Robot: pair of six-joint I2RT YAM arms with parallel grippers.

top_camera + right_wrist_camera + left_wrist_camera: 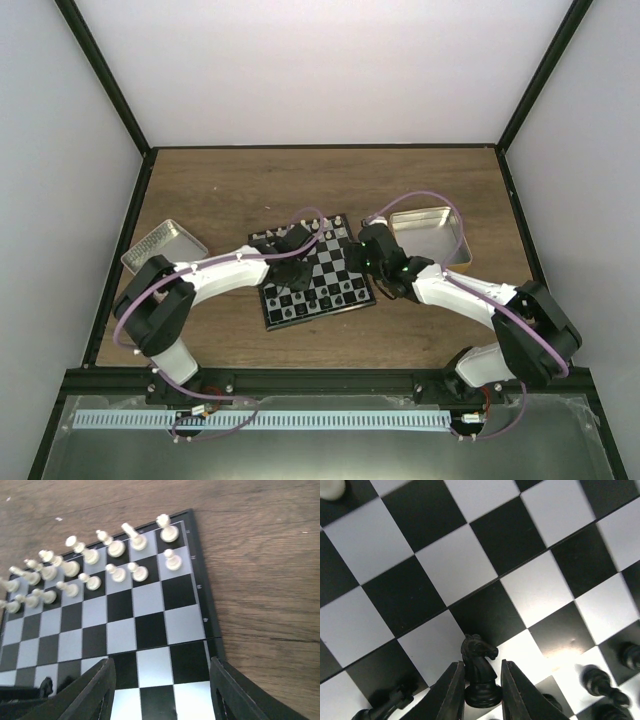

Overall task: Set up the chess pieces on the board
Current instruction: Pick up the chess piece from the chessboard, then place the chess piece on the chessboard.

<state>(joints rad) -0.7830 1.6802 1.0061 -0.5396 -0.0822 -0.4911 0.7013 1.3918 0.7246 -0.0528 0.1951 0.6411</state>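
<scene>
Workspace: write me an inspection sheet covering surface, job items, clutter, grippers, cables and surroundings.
Surface: wooden table, with the board lying skewed at its middle.
Job's things: white pieces stand in two rows at the board's far side. The black knight is tipped over on the board. There are other black pieces near it, some seemingly tipped.
Clutter: left tin and right tin, one on each side of the board.
Grippers: left gripper has its fingers against both sides of the knight's base. The right gripper is open above the board's right edge and holds nothing.
Cables: purple cables run along both arms, and one arches above the right tin.
Surroundings: white walls, black frame posts.
</scene>
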